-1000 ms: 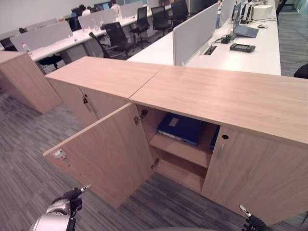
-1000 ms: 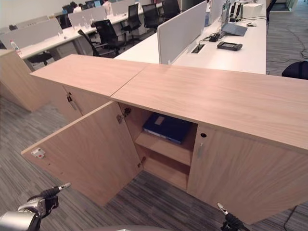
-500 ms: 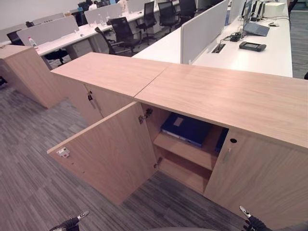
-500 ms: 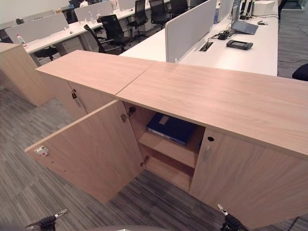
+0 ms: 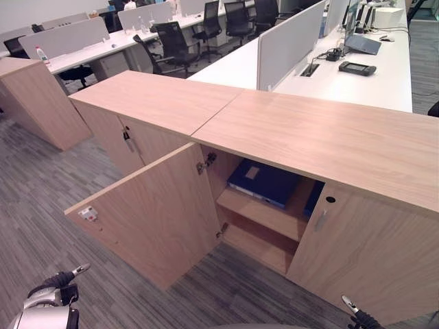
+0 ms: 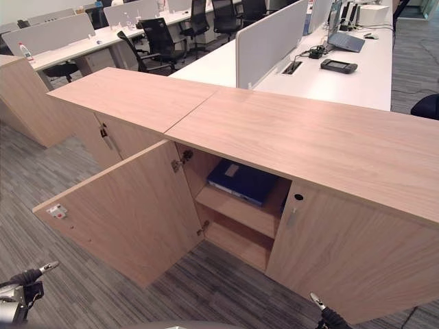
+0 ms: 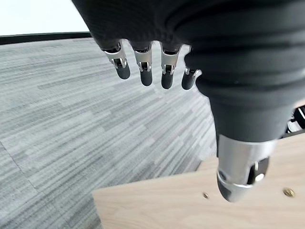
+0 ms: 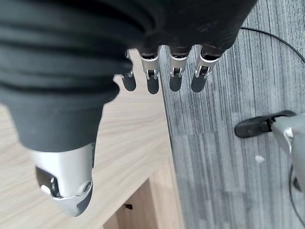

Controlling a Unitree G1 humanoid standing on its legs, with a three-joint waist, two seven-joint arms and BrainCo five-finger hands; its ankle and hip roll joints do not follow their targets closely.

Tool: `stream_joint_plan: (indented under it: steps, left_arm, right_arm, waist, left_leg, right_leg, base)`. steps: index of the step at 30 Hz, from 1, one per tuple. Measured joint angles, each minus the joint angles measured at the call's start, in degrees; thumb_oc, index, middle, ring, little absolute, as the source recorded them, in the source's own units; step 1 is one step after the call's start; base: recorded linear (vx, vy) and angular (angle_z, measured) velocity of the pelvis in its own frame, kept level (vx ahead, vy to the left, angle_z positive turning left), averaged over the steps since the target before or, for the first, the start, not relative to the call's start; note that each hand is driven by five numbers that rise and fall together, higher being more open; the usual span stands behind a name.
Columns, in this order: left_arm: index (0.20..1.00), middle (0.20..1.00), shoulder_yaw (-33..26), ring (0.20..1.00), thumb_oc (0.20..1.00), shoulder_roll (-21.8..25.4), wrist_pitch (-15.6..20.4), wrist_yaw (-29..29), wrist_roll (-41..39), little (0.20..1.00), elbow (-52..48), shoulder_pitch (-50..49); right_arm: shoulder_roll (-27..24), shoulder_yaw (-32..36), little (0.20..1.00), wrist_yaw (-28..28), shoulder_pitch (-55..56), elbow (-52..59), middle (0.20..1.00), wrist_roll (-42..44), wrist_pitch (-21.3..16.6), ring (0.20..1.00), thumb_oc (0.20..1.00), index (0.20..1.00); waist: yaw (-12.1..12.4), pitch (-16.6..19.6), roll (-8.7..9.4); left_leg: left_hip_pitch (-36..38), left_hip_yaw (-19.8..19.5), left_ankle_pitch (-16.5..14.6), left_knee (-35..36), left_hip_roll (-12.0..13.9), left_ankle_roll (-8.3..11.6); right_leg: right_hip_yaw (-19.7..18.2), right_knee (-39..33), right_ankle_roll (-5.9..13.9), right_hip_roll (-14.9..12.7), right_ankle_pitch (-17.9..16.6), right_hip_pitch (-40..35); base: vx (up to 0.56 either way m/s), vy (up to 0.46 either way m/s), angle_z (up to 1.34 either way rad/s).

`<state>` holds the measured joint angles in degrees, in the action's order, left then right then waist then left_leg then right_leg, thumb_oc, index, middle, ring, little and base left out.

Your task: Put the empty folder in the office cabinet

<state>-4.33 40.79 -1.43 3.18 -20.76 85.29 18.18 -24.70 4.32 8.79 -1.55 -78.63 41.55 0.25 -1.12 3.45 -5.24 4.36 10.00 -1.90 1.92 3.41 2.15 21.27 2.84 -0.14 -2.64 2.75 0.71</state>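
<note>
A blue folder [image 5: 264, 181] lies flat on the upper shelf of the wooden office cabinet [image 5: 322, 137]. The cabinet's left door [image 5: 154, 212] stands swung wide open; the lower shelf under the folder is bare. My left hand [image 5: 48, 299] hangs low at the lower left, in front of the open door and well away from the folder. In the left wrist view its fingers [image 7: 143, 67] hang relaxed over carpet and hold nothing. My right hand [image 5: 358, 319] shows at the bottom edge, below the shut right door. Its fingers [image 8: 174, 71] are likewise relaxed and hold nothing.
The cabinet's right door [image 5: 363, 253] is shut. A second low cabinet [image 5: 147, 103] adjoins on the left, and another stands far left [image 5: 34, 103]. White desks with a grey partition [image 5: 288, 41] and black chairs [image 5: 171, 44] lie beyond. Part of my own base [image 8: 267, 126] rests on the carpet.
The camera has shifted slightly. My left hand dipped to the bottom edge and now shows again, further left. The folder and the door have stayed put.
</note>
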Motion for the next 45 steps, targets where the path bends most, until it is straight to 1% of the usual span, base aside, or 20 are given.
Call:
stream_joint_plan:
  steps: [4, 9, 11, 16, 18, 20, 22, 25, 26, 31, 34, 36, 38, 39, 40, 41, 42, 43, 44, 45]
  left_arm:
    - [1.0, 1.0, 0.5, 1.0, 1.0, 0.6, 0.0, -0.2, 1.4, 1.0, 0.0, 2.6]
    - [1.0, 1.0, 4.2, 1.0, 1.0, 2.6, 0.7, -1.1, 2.0, 1.0, -2.4, 4.9]
    - [1.0, 1.0, 5.0, 1.0, 1.0, 2.7, 0.9, -1.4, 2.1, 1.0, -2.4, 6.7]
    - [1.0, 1.0, 9.4, 1.0, 1.0, 3.6, 1.5, -1.7, 3.9, 1.0, -4.0, 10.6]
    - [1.0, 1.0, 9.4, 1.0, 1.0, 4.2, 1.8, -2.0, 4.4, 1.0, -4.5, 11.9]
    - [1.0, 1.0, 11.0, 1.0, 1.0, 5.5, 1.7, -2.3, 5.7, 1.0, -4.4, 13.6]
    - [1.0, 1.0, 11.1, 1.0, 1.0, 7.7, 1.7, -2.5, 6.6, 1.0, -4.0, 14.0]
    - [1.0, 1.0, 11.9, 1.0, 1.0, 9.7, 1.9, -2.8, 8.3, 1.0, -4.4, 16.1]
    - [1.0, 1.0, 12.1, 1.0, 1.0, 10.0, 1.9, -2.9, 8.3, 1.0, -4.4, 16.6]
    - [1.0, 1.0, 14.4, 1.0, 1.0, 9.8, 2.2, -3.8, 8.6, 1.0, -6.1, 21.4]
    - [1.0, 1.0, 16.1, 1.0, 1.0, 8.3, 2.4, -4.6, 8.2, 1.0, -12.3, 22.3]
    - [1.0, 1.0, 17.2, 1.0, 1.0, 5.8, 3.2, -5.1, 7.6, 1.0, -16.1, 22.3]
    - [1.0, 1.0, 17.9, 1.0, 1.0, 1.9, 4.0, -5.2, 7.5, 1.0, -17.8, 22.3]
    - [1.0, 1.0, 18.0, 1.0, 1.0, -2.2, 4.2, -6.4, 7.0, 1.0, -20.0, 21.7]
    - [1.0, 1.0, 17.8, 1.0, 1.0, -4.4, 5.1, -7.9, 6.6, 1.0, -24.0, 20.9]
    - [1.0, 1.0, 17.5, 1.0, 1.0, -5.0, 6.1, -8.5, 6.2, 1.0, -26.5, 20.4]
    - [1.0, 1.0, 19.2, 1.0, 1.0, -6.6, 7.1, -7.6, 5.9, 1.0, -29.0, 19.9]
    - [1.0, 1.0, 18.1, 1.0, 1.0, -7.5, 7.1, -8.4, 5.8, 1.0, -31.5, 19.0]
    - [1.0, 1.0, 18.4, 1.0, 1.0, -10.2, 8.2, -8.9, 6.0, 1.0, -34.2, 18.1]
    - [1.0, 1.0, 18.2, 1.0, 1.0, -11.7, 8.6, -9.0, 6.1, 1.0, -35.4, 17.6]
  right_arm:
    - [0.0, 0.0, 1.0, 0.0, -0.1, 0.5, 1.0, 0.0, -0.1, 1.0, 1.0, 1.0]
    - [0.0, 0.0, 1.0, 0.0, -0.2, 2.2, 1.0, 0.0, -0.2, 1.0, 1.0, 1.0]
    - [0.0, -0.2, 1.0, -0.1, -0.2, 2.4, 1.0, 0.0, -0.3, 1.0, 1.0, 1.0]
    - [0.0, -0.5, 1.0, 0.0, -0.3, 2.6, 1.0, 0.0, -0.6, 1.0, 1.0, 1.0]
    - [0.0, -0.5, 1.0, 0.0, -0.3, 2.7, 1.0, 0.0, -0.8, 1.0, 1.0, 1.0]
    - [0.0, -0.5, 1.0, 0.0, -0.3, 2.7, 1.0, 0.0, -0.9, 1.0, 1.0, 1.0]
    - [0.0, -0.8, 1.0, 0.0, -0.2, 2.8, 1.0, 0.0, -0.9, 1.0, 1.0, 1.0]
    - [0.0, -1.6, 1.0, 0.0, 1.0, 3.6, 1.0, 0.0, -0.9, 1.0, 1.0, 1.0]
    - [0.0, -1.6, 1.0, 0.1, 1.1, 4.0, 1.0, 0.0, -1.0, 1.0, 1.0, 1.0]
    - [0.2, -1.9, 1.0, 0.1, 1.1, 4.4, 1.0, 0.0, -1.0, 1.0, 1.0, 1.0]
    - [0.7, -2.0, 1.0, 0.0, 1.0, 4.5, 1.0, 0.0, -1.1, 1.0, 1.0, 1.0]
    - [1.3, -2.0, 1.0, 0.0, 0.9, 4.6, 1.0, 0.0, -1.3, 1.0, 1.0, 1.0]
    - [1.9, -2.1, 1.0, 0.0, 0.7, 4.6, 1.0, 0.0, -1.3, 1.0, 1.0, 1.0]
    - [2.3, -2.1, 1.0, -0.1, 0.8, 4.6, 1.0, 0.1, -1.5, 1.0, 1.0, 1.0]
    - [2.7, -2.1, 1.0, -0.2, 1.1, 4.6, 1.0, 0.1, -1.7, 1.0, 1.0, 1.0]
    - [2.9, -2.2, 1.0, -0.3, 1.2, 4.4, 1.0, 0.1, -1.6, 1.0, 1.0, 1.0]
    - [3.4, -2.3, 1.0, -0.2, 0.5, 4.5, 1.0, 0.0, -1.4, 1.0, 1.0, 1.0]
    - [3.6, -2.3, 1.0, -0.3, 0.4, 5.2, 1.0, 0.1, -1.8, 1.0, 1.0, 1.0]
    - [3.7, -2.3, 1.0, -0.4, 0.6, 5.1, 1.0, 0.1, -2.1, 1.0, 1.0, 1.0]
    - [3.7, -2.2, 1.0, -0.5, 0.7, 5.1, 1.0, 0.1, -2.1, 1.0, 1.0, 1.0]
  waist:
    - [0.0, 0.1, 0.21]
    - [-0.1, -0.2, 0.21]
    - [-0.1, -0.3, 0.35]
    - [-0.1, -0.5, 0.66]
    - [-0.5, -0.6, 0.8]
    - [-0.9, -0.7, 1.02]
    - [-1.6, -0.7, 1.03]
    - [-1.5, -0.7, 1.21]
    - [-1.9, -0.7, 1.19]
    - [-1.8, -0.8, 1.64]
    - [-1.6, -1.0, 2.07]
    - [-1.6, -1.1, 2.2]
    - [-1.6, -1.1, 2.19]
    - [-1.7, -1.3, 2.43]
    - [-1.4, -1.4, 2.62]
    - [-1.2, -1.4, 2.63]
    - [-1.5, -1.4, 2.69]
    - [-1.7, -1.4, 2.62]
    - [-2.0, -1.3, 2.49]
    - [-1.9, -1.3, 2.49]
  left_leg:
    - [0.0, 0.1, 0.0, 0.2, 0.0, 0.0]
    - [0.0, 0.2, 0.0, 0.2, 0.0, 0.0]
    - [0.1, 0.3, 0.0, 0.1, 0.0, 0.0]
    - [0.1, 0.6, 0.0, 0.2, 0.0, 0.0]
    - [0.2, 0.7, 0.0, 0.2, 0.0, 0.0]
    - [0.2, 0.8, 0.0, 0.3, 0.0, 0.0]
    - [0.6, 1.5, 0.0, 0.5, 0.0, 0.0]
    - [0.9, 2.1, 0.0, 0.7, 0.0, 0.0]
    - [0.9, 2.2, 0.0, 0.7, 0.0, 0.0]
    - [0.9, 2.1, 0.0, 0.7, 0.0, 0.0]
    - [0.9, 2.1, 0.0, 0.6, 0.0, 0.0]
    - [0.9, 2.1, 0.0, 0.6, 0.0, 0.0]
    - [0.8, 2.1, 0.0, 0.6, 0.0, 0.0]
    - [0.8, 2.1, 0.0, 0.5, 0.0, 0.0]
    - [0.7, 2.0, 0.0, 0.3, 0.0, 0.0]
    - [0.7, 1.8, 0.0, 0.3, -0.1, 0.0]
    - [0.8, 1.7, 0.0, 0.3, -0.1, 0.0]
    - [0.9, 1.8, 0.0, 0.2, -0.1, 0.0]
    - [1.1, 1.8, 0.0, 0.2, -0.1, 0.0]
    - [1.1, 1.7, 0.0, 0.2, -0.1, 0.0]
  right_leg:
    - [0.0, -0.2, 0.05, 0.1, 0.0, 0.0]
    - [-0.2, -0.3, 0.15, 0.1, 0.1, 0.1]
    - [-0.3, -0.2, 0.21, 0.1, 0.1, 0.1]
    - [-0.4, -0.2, 0.38, 0.1, 0.1, 0.1]
    - [-0.5, -0.2, 0.39, 0.1, 0.1, 0.2]
    - [-0.7, -0.2, 0.39, 0.2, 0.1, 0.3]
    - [-1.4, -0.3, 0.41, 0.3, 0.1, 0.2]
    - [-1.8, -0.2, 0.14, 0.3, -0.1, 0.3]
    - [-1.9, -0.3, 0.22, 0.3, -0.2, 0.2]
    - [-1.9, -0.3, 0.18, 0.3, -0.3, 0.2]
    - [-1.9, -0.2, 0.19, 0.3, -0.4, 0.2]
    - [-1.9, -0.2, 0.23, 0.3, -0.4, 0.2]
    - [-1.9, -0.2, 0.37, 0.3, -0.5, 0.1]
    - [-1.8, -0.2, 0.45, 0.3, -0.6, 0.2]
    - [-1.7, -0.2, 0.45, 0.2, -0.6, 0.1]
    - [-1.7, -0.2, 0.32, 0.2, -0.7, -0.1]
    - [-1.7, -0.2, 0.22, 0.3, -0.8, -0.1]
    - [-1.7, -0.4, 0.45, 0.2, -0.9, -0.4]
    - [-1.7, -0.5, 0.48, 0.2, -0.9, -0.6]
    - [-1.6, -0.5, 0.48, 0.2, -0.9, -0.7]
  base:
    - [0.0, 0.0, 0.0]
    - [0.0, 0.0, 0.0]
    - [-0.02, -0.002, -0.01]
    - [-0.01, 0.002, -0.02]
    - [-0.01, 0.009, -0.04]
    - [0.0, 0.006, -0.04]
    - [0.0, -0.001, -0.14]
    - [-0.02, -0.003, -0.12]
    - [0.0, 0.0, 0.0]
    - [0.0, 0.0, 0.0]
    - [0.0, 0.0, 0.0]
    - [0.0, 0.0, 0.0]
    - [0.0, 0.0, 0.0]
    - [0.0, 0.0, 0.0]
    - [-0.02, -0.006, 0.07]
    - [-0.01, -0.005, 0.05]
    - [0.0, 0.0, 0.0]
    - [0.0, -0.003, -0.03]
    - [0.0, 0.0, 0.0]
    - [0.01, -0.005, 0.05]
